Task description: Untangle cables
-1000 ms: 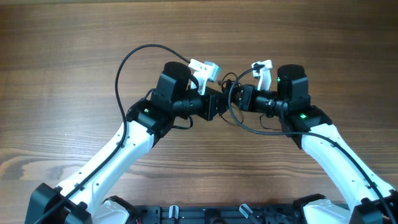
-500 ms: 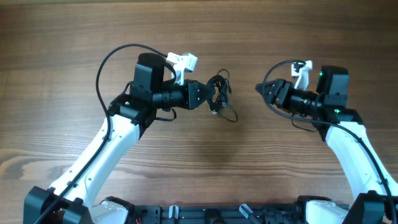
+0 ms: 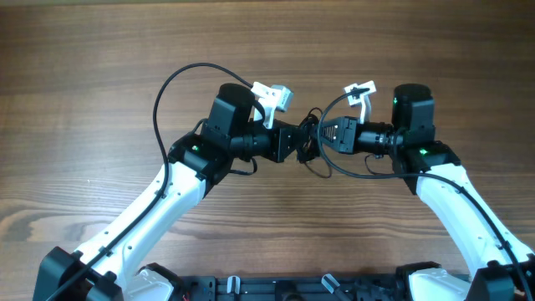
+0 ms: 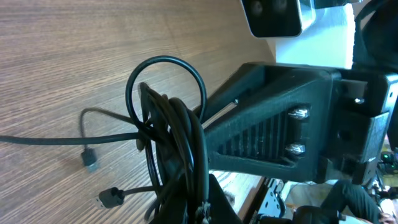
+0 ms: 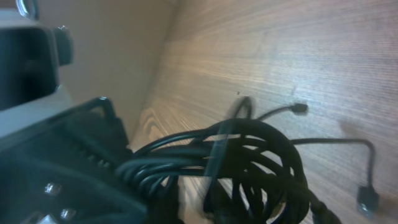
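A: Black cords, the thin ones: where are they?

B: The cables (image 3: 311, 140) sit bunched in one knot over the middle of the wooden table (image 3: 100, 67), right between the tips of the two arms. Two loose ends with small plugs (image 4: 91, 159) stick out of the bunch toward the wood.

A: Who has hold of them?

B: The left gripper (image 3: 298, 140) is clenched on the knot. In its wrist view the strands run straight down into its fingers, and one round loop stands up above the bunch.

A: And the other side?

B: The right gripper (image 3: 324, 132) is pushed up against the knot from the opposite side, touching it. Its own wrist view is blurred and filled with cord, so I cannot tell whether its jaws are parted or pinching a strand.

A: Anything else near?

B: A thicker black arm cable (image 3: 163, 92) arcs out from the left arm, well apart from the knot
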Available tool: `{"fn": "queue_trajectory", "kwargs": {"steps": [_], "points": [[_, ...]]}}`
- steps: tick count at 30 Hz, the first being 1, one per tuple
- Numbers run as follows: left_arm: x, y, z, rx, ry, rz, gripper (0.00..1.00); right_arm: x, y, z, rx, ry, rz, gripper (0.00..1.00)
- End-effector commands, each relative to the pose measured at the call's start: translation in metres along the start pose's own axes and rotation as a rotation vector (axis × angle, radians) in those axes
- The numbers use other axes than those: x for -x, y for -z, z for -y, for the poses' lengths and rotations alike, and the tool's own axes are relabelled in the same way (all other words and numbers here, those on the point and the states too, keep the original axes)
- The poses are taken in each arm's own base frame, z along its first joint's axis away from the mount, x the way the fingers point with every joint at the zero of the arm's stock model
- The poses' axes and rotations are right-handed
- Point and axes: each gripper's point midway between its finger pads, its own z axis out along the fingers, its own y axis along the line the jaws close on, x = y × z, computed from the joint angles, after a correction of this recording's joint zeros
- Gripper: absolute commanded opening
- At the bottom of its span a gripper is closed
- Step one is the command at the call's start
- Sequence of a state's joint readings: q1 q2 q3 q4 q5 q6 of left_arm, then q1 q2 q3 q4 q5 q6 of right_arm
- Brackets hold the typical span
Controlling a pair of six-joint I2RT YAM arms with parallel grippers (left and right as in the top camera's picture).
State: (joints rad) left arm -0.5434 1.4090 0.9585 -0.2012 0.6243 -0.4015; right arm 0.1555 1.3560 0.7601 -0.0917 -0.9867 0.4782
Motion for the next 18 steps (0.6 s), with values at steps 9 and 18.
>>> {"fn": "queue_trajectory", "kwargs": {"steps": [9, 18], "points": [[-0.01, 0.057, -0.118, 0.543, 0.308, 0.067, 0.04, 0.052, 0.104, 0.028, 0.01, -0.087, 0.268, 0.05], [0.008, 0.034, -0.026, -0.011, -0.086, -0.001, 0.04, 0.049, 0.136, 0.084, -0.219, -0.262, 0.376, 0.17]]}}
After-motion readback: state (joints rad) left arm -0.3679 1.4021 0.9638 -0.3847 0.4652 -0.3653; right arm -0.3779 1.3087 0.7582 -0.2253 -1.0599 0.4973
